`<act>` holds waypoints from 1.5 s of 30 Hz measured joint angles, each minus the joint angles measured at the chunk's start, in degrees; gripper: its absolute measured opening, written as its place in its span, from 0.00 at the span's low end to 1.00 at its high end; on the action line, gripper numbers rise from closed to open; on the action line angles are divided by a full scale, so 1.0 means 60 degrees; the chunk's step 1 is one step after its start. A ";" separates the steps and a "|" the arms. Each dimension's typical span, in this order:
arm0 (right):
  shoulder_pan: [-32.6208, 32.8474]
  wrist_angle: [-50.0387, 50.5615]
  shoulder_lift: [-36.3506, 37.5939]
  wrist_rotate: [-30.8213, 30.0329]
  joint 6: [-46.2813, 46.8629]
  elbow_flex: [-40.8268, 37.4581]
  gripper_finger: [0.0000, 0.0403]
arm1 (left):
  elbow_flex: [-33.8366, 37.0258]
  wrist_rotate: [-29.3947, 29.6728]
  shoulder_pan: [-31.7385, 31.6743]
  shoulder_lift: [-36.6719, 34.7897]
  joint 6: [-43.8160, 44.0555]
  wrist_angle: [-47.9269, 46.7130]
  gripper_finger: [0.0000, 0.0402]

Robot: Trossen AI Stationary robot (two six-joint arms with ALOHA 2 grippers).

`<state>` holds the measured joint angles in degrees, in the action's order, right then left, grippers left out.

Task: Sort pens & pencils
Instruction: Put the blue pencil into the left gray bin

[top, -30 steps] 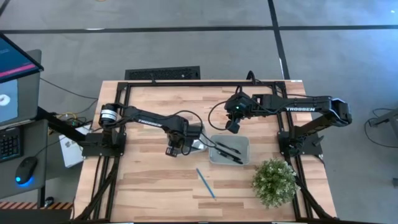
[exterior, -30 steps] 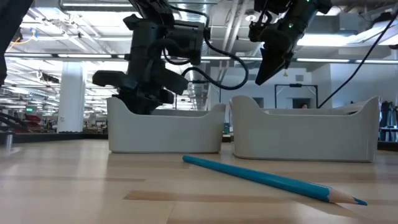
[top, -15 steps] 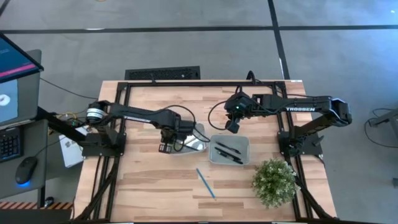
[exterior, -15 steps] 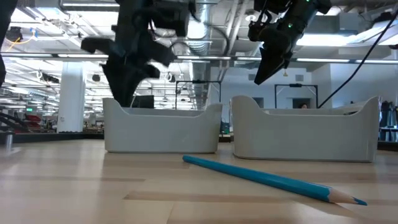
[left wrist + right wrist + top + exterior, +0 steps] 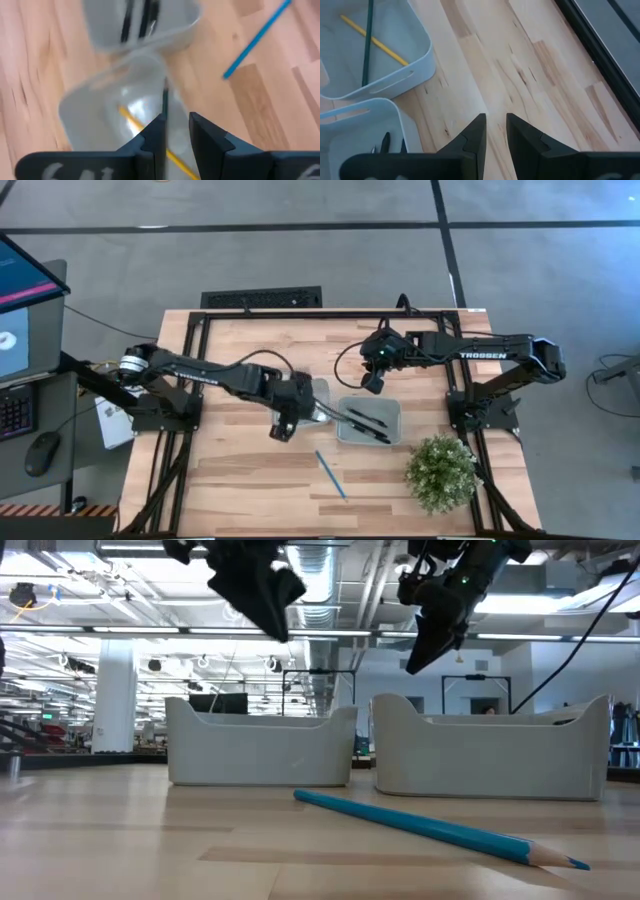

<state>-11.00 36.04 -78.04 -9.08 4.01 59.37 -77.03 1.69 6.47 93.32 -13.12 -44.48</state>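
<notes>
Left gripper [image 5: 282, 426]: raised above the middle of the tabletop [image 5: 235, 475], at the left bin's side that faces the low camera's edge; fingers [image 5: 152, 135] parted by a narrow slot, nothing between them.
Right gripper [image 5: 373, 383]: hanging over the right bin's far rim, toward the tabletop's far edge; fingers [image 5: 475, 132] a little apart, gripping nothing.
Left bin [image 5: 320, 389]: pale tray at mid-tabletop, just beside the right bin, a thin gap between the two in the low view.
Right bin [image 5: 393, 412]: pale tray of the same kind, on the side nearer the tabletop's right edge.
Pens [image 5: 365, 423]: black sticks lying inside the right bin; exact number hard to tell.
Yellow pencil [image 5: 375, 40]: lying flat in the left bin, crossed by the grey-green one.
Grey-green pencil [image 5: 367, 45]: in the left bin too, resting over the yellow pencil.
Blue pencil [image 5: 330, 473]: loose on bare wood between the bins and the low camera's edge, apart from both trays, sharpened tip toward the plant's corner.
Plant [image 5: 440, 470]: small green bush at the tabletop's right corner on the low camera's edge.
</notes>
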 joint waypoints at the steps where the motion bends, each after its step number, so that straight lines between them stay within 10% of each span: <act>1: 0.0000 -0.0024 0.0000 0.0000 0.0000 0.0000 0.24 | 0.0000 0.0036 0.0139 0.0011 -0.0340 0.0178 0.19; 18: 0.0000 -0.0358 0.0007 0.0000 0.0007 0.0004 0.24 | 0.0018 0.1103 0.1196 0.1423 -0.2879 0.1934 0.19; 45: 0.0007 -0.0088 0.0004 0.0004 0.0341 0.0004 0.24 | 0.0018 0.0009 0.1562 0.2820 -0.3540 0.4054 0.19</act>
<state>-10.96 35.51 -78.02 -9.06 6.06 59.40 -76.93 1.75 15.85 110.24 -34.36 -20.16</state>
